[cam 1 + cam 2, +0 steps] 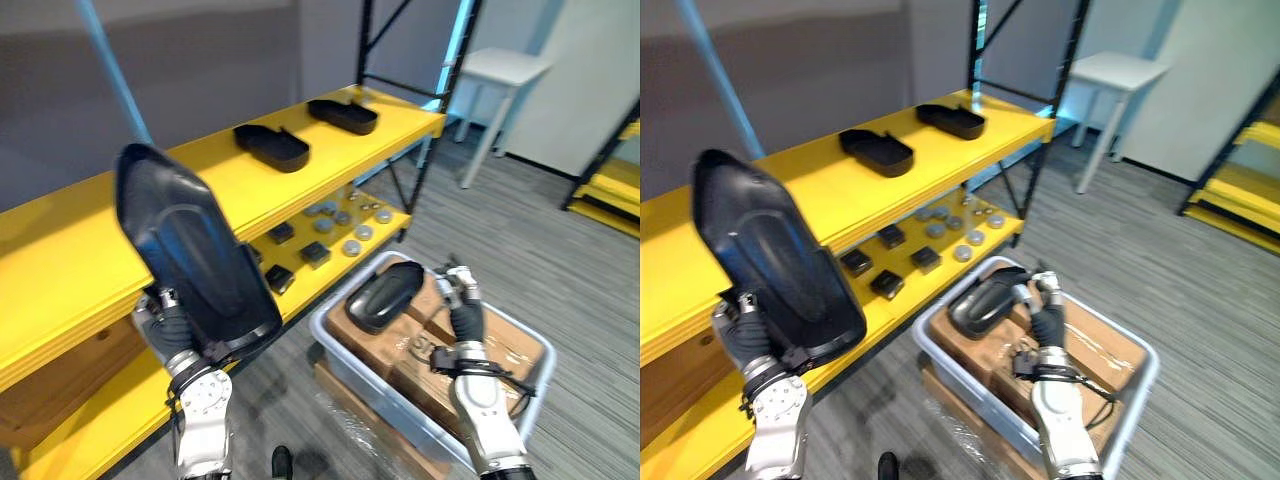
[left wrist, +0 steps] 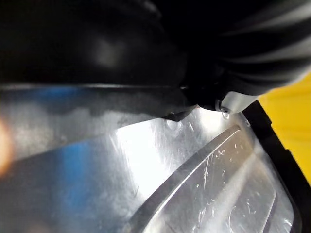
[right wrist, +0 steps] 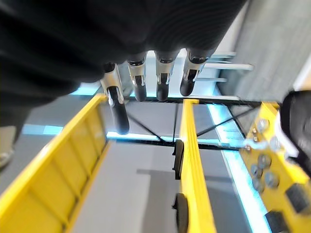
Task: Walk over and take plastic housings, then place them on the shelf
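At the near left, the robot's left hand [image 1: 172, 328] grasps the lower end of a large black housing [image 1: 190, 245] and holds it up, tilted, above the near end of the yellow shelf [image 1: 90, 250]. In its wrist view we see the housing's pale inner face close against the hand's dark cover.

Farther along the top board, we see two more black housings, both toward the far end, fairly close to each other. On the lower board lie small black blocks [image 1: 315, 253] and grey discs [image 1: 352, 246].

To the right, on the floor beside the shelf, a grey bin [image 1: 340, 358] holds cardboard boxes [image 1: 510, 350], and a smaller housing [image 1: 385, 293] rests on top of them. The right hand [image 1: 463, 300] is just beside that housing with its fingers [image 3: 162, 82] straight and released, holding nothing; we cannot tell whether it touches the housing.

A small white desk [image 1: 505, 65] stands at the far right.
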Tool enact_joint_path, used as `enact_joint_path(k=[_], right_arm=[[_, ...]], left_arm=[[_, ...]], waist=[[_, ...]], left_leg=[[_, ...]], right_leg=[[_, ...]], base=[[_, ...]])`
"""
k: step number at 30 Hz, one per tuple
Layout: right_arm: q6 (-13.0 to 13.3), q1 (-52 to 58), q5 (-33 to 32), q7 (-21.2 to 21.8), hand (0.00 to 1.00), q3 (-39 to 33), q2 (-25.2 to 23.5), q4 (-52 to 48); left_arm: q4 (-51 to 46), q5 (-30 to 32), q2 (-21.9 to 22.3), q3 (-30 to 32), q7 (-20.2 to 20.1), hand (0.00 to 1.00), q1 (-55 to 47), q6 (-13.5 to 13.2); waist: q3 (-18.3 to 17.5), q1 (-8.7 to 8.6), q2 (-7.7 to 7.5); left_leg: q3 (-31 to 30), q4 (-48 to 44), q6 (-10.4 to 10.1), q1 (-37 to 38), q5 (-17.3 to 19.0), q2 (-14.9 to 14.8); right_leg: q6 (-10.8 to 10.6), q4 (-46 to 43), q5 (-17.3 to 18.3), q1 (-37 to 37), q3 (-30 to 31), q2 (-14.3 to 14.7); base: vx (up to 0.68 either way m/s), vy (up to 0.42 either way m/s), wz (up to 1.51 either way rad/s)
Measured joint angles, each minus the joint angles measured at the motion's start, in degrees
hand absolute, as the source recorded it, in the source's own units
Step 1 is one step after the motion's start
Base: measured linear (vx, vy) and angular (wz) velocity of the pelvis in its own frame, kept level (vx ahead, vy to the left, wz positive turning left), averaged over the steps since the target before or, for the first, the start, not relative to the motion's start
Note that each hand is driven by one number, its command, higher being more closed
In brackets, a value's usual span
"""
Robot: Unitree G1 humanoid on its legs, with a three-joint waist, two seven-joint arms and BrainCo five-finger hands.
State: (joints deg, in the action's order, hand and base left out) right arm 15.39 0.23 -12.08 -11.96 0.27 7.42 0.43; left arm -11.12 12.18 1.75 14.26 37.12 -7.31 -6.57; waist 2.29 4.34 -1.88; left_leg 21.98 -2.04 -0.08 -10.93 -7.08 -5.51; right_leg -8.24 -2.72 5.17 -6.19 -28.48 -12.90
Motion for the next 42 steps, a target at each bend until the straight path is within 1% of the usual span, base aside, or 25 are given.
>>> enact_joint_path(k=[3,6,7,8,9,10,11,12,14,16,17,18,19,20,21,23,25,27,29,30,32,33,34,37,42], right_arm=[[0.8,0.36,-3.45,1.19,0.0,-1.86,-4.27,-0.08],[0.82,1.15,-3.35,0.79,0.0,-5.91,-5.6,0.03],[1.09,1.71,-3.27,0.54,0.0,-7.79,-6.04,0.01],[1.19,1.98,-3.26,0.43,0.0,-8.83,-6.23,0.02],[1.35,2.27,-3.27,0.06,0.0,-10.28,-6.53,0.14],[1.59,2.6,-3.18,0.12,0.0,-10.9,-6.94,0.23],[1.59,2.79,-3.18,0.22,0.0,-10.95,-7.08,0.24],[1.6,2.85,-3.25,0.29,0.0,-11.02,-7.3,0.25],[1.6,3.0,-3.39,1.23,0.0,-11.15,-7.33,0.27],[1.61,4.1,-3.46,2.17,0.0,-12.47,-7.32,0.23],[1.61,4.46,-3.47,2.33,0.0,-13.21,-7.33,0.24],[1.61,4.6,-3.57,2.36,0.0,-14.18,-7.32,0.23],[1.61,4.61,-3.73,2.36,0.0,-14.39,-7.32,0.16],[1.55,5.02,-4.24,2.36,0.0,-14.94,-6.99,0.41],[1.54,6.45,-4.84,2.34,0.0,-15.63,-6.67,0.18],[1.45,8.43,-5.6,2.33,0.0,-15.59,-7.69,-1.71],[1.47,10.47,-5.66,2.48,0.0,-14.78,-8.81,-7.08],[1.6,12.42,-6.99,3.01,0.0,-14.25,-9.33,-13.24],[1.62,12.97,-7.86,3.15,0.0,-13.48,-9.32,-15.66],[1.64,12.99,-7.84,3.38,0.0,-13.3,-9.42,-16.13],[1.64,13.1,-7.8,3.56,0.0,-13.35,-9.44,-16.37],[1.63,13.23,-7.62,3.54,0.0,-13.75,-9.35,-16.79],[1.6,13.25,-7.12,3.55,0.0,-14.19,-9.6,-16.71],[1.58,13.74,-5.03,4.01,0.0,-14.64,-10.56,-17.32],[1.56,13.79,-3.08,4.59,0.0,-14.82,-10.61,-17.46]], left_arm=[[-4.72,0.66,0.73,1.63,-1.33,1.0,-1.51,-0.84],[-7.5,1.68,1.56,1.52,-2.05,1.0,-1.64,-2.11],[-8.82,1.67,0.98,1.7,-2.45,1.0,-1.63,-2.65],[-9.46,1.66,0.65,1.77,-2.57,1.0,-1.71,-2.97],[-10.95,1.65,0.2,2.13,-2.6,1.0,-2.21,-3.65],[-12.01,1.56,-0.3,2.59,-2.39,1.0,-2.18,-4.21],[-12.44,1.57,-0.51,2.59,-2.42,1.0,-2.14,-4.36],[-12.97,1.6,-0.51,2.28,-2.58,1.0,-2.09,-4.82],[-13.02,1.59,0.0,1.95,-3.13,1.0,-2.12,-5.34],[-13.3,1.45,-0.59,0.85,-3.81,1.0,-2.0,-6.67],[-13.43,1.42,-0.64,0.22,-3.82,1.0,-1.99,-6.96],[-13.9,1.22,-0.62,-0.37,-3.86,1.0,-2.0,-7.38],[-14.45,0.83,-0.78,-0.54,-3.88,1.0,-1.96,-7.41],[-14.51,0.22,-0.13,-1.52,-3.86,1.0,-2.2,-7.61],[-15.15,0.33,0.54,-2.86,-4.08,1.0,-2.81,-7.97],[-16.39,0.32,1.23,-4.38,-5.13,1.0,-2.88,-8.56],[-17.8,0.26,1.33,-5.98,-6.11,1.0,-4.0,-9.14],[-17.79,0.01,1.34,-7.9,-7.85,1.0,-4.69,-9.17],[-17.74,-1.37,1.25,-8.02,-8.42,1.0,-4.81,-9.19],[-17.62,-2.38,1.24,-8.54,-9.06,1.0,-4.66,-9.23],[-16.69,-3.43,1.25,-9.64,-10.03,1.0,-4.36,-9.44],[-15.35,-4.29,1.3,-11.0,-10.82,1.0,-3.88,-9.48],[-13.56,-5.37,1.29,-11.98,-12.06,1.0,-3.35,-9.5],[-8.92,-9.29,-0.47,-13.24,-15.0,1.0,-2.56,-8.8],[-3.95,-14.26,-3.08,-15.93,-19.8,1.0,2.6,-6.8]], waist=[[0.48,-0.2,-0.79],[1.02,-0.34,-0.8],[1.54,-0.71,-1.51],[1.75,-0.74,-1.71],[2.37,-0.93,-1.32],[2.53,-1.53,-1.09],[2.73,-2.0,-0.78],[3.4,-2.39,-0.1],[3.81,-2.83,0.56],[3.87,-3.6,0.64],[3.87,-3.55,0.51],[4.09,-3.5,-0.62],[4.31,-3.62,-1.49],[5.16,-3.6,-0.83],[5.25,-3.41,0.79],[4.93,-3.35,2.45],[5.14,-3.4,2.74],[5.4,-3.29,2.71],[5.43,-3.22,2.63],[5.44,-3.43,2.46],[5.47,-3.64,2.38],[4.9,-3.85,3.28],[4.56,-4.27,3.36],[3.28,-5.72,0.99],[3.02,-7.81,0.52]], left_leg=[[-2.59,0.55,1.49,1.42,0.82,4.58],[-7.73,0.11,2.36,4.5,1.98,5.98],[-10.94,0.18,2.81,6.44,2.76,7.04],[-12.68,0.19,2.97,7.34,3.35,7.46],[-16.01,0.3,3.77,8.79,4.39,7.66],[-19.88,0.25,4.4,9.15,5.07,7.61],[-22.01,0.26,4.37,9.26,5.16,7.54],[-25.39,0.34,4.44,10.12,5.37,7.42],[-29.63,0.01,3.92,11.4,5.47,7.48],[-35.76,-0.3,3.04,11.7,6.05,7.47],[-36.97,-0.42,2.4,11.58,6.46,7.5],[-38.89,-1.88,1.09,10.97,7.63,8.59],[-39.49,-3.37,0.62,10.32,8.93,9.7],[-40.56,-6.24,-0.22,10.04,11.28,10.03],[-40.42,-8.17,-0.94,9.58,13.12,8.19],[-40.46,-10.92,-1.79,9.74,15.69,5.78],[-39.03,-16.17,-2.71,9.12,18.63,4.19],[-33.95,-30.01,-4.26,4.24,20.4,3.02],[-30.71,-33.71,-3.87,2.36,21.1,1.69],[-26.69,-32.11,-2.38,2.17,21.97,-1.5],[-23.88,-27.14,-2.18,2.47,21.75,-4.6],[-22.73,-20.31,-1.08,3.65,20.48,-6.28],[-21.14,-16.37,-7.59,4.81,16.4,-6.14],[-18.04,-10.87,-5.86,7.31,13.77,-1.24],[-14.89,-10.42,-5.27,7.52,14.0,-0.02]], right_leg=[[-1.01,-1.75,-0.17,-3.25,-3.04,-3.72],[-0.87,-17.49,-0.41,-2.78,-5.14,-7.61],[0.1,-26.56,-2.8,-1.61,-3.78,-9.94],[1.2,-30.82,-5.22,-0.67,-1.8,-10.64],[1.67,-38.5,-11.27,2.55,4.95,-10.67],[0.77,-45.55,-3.89,6.8,11.48,-8.07],[1.53,-47.52,0.03,8.77,13.77,-6.26],[2.14,-47.61,4.94,11.77,17.09,-2.93],[2.53,-39.95,7.95,14.4,20.58,0.66],[3.19,-24.36,8.0,15.91,28.39,6.29],[3.33,-20.36,7.66,16.07,30.06,7.29],[4.48,-12.42,4.61,16.08,32.63,7.71],[4.7,-9.48,1.0,16.13,33.64,7.18],[3.91,-10.31,-3.35,15.24,32.82,7.09],[4.52,-8.31,-3.28,13.13,30.93,8.39],[5.49,-6.37,-3.5,10.18,29.2,10.65],[6.88,-6.13,-2.54,8.04,28.69,12.62],[7.68,-5.39,-2.03,5.39,27.94,14.1],[7.81,-4.38,-2.1,4.27,27.94,14.06],[7.83,-4.32,-2.07,4.2,27.98,13.64],[7.66,-4.24,-1.97,4.64,28.01,12.64],[6.73,-4.47,-1.63,5.59,28.05,12.1],[5.65,-4.75,-0.97,6.43,28.63,11.08],[3.84,-2.46,-1.98,6.28,31.31,6.32],[1.44,-0.54,-4.21,7.25,34.59,5.02]], base=[[0.25,0.128,0.6],[0.23,0.12,0.99],[0.18,0.093,1.18],[0.24,0.107,1.36],[0.28,0.049,1.37],[0.27,0.018,1.45],[0.24,-0.044,1.58],[0.17,-0.069,1.54],[0.17,-0.106,1.45],[0.18,-0.197,1.48],[0.18,-0.254,1.31],[0.14,-0.218,0.87],[0.15,-0.281,0.92],[0.16,-0.262,0.7],[0.2,-0.254,0.59],[0.21,-0.175,0.25],[0.15,-0.112,0.08],[0.16,-0.094,0.07],[0.1,0.005,-0.03],[0.08,0.051,0.02],[0.06,0.114,0.05],[0.03,0.238,0.04],[0.03,0.243,-0.02],[0.06,0.262,-0.15],[0.06,0.149,-0.29]])
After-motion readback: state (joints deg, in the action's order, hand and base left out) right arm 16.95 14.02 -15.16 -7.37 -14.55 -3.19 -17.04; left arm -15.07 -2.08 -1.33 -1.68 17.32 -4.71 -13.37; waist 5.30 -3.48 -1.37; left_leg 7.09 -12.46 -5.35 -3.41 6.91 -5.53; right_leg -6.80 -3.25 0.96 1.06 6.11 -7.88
